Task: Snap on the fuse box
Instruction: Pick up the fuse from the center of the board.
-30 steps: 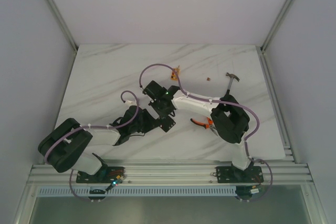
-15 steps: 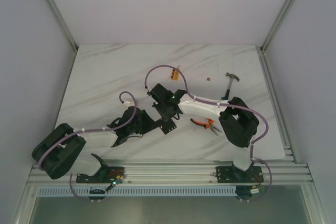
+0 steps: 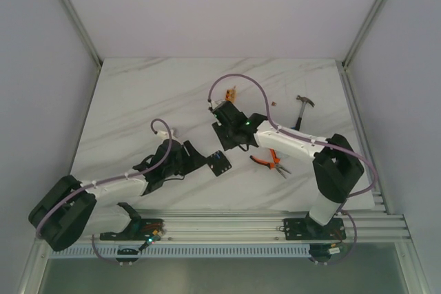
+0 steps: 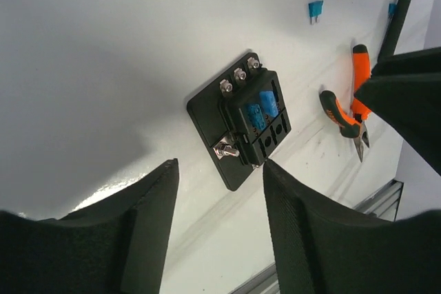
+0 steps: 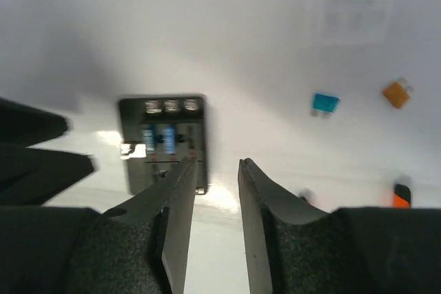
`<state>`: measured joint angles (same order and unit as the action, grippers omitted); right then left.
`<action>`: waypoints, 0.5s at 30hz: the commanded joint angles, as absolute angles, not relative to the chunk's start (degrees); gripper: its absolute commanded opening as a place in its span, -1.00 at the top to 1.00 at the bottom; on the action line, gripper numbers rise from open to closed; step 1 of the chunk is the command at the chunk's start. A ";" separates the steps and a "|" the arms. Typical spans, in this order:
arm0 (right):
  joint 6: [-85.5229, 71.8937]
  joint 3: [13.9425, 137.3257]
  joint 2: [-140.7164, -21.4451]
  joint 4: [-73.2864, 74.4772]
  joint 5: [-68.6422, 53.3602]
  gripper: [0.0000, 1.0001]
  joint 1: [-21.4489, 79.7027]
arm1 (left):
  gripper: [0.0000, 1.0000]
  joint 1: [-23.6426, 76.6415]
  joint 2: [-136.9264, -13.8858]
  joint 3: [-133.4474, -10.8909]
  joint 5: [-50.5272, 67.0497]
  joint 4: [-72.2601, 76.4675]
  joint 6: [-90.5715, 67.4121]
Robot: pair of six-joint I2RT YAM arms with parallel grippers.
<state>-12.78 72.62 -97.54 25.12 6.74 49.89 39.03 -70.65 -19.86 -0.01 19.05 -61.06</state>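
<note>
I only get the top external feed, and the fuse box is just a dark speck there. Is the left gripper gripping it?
Observer: No. In the left wrist view the fuse box lies flat on the table, and the left gripper is open, not closed on it.
Operator: Are any fuses seated in it?
Observer: Yes, two blue fuses sit side by side in its top face.
</note>
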 commanded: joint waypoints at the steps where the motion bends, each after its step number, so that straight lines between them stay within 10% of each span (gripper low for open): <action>1: -13.55 70.00 -99.09 25.03 9.89 0.20 46.43 | -0.30 38.44 -67.62 -19.94 -3.93 14.61 -58.54; 15: -11.20 73.49 -109.74 22.87 6.72 0.01 37.88 | -0.90 35.79 -65.54 -19.92 -5.37 11.97 -54.46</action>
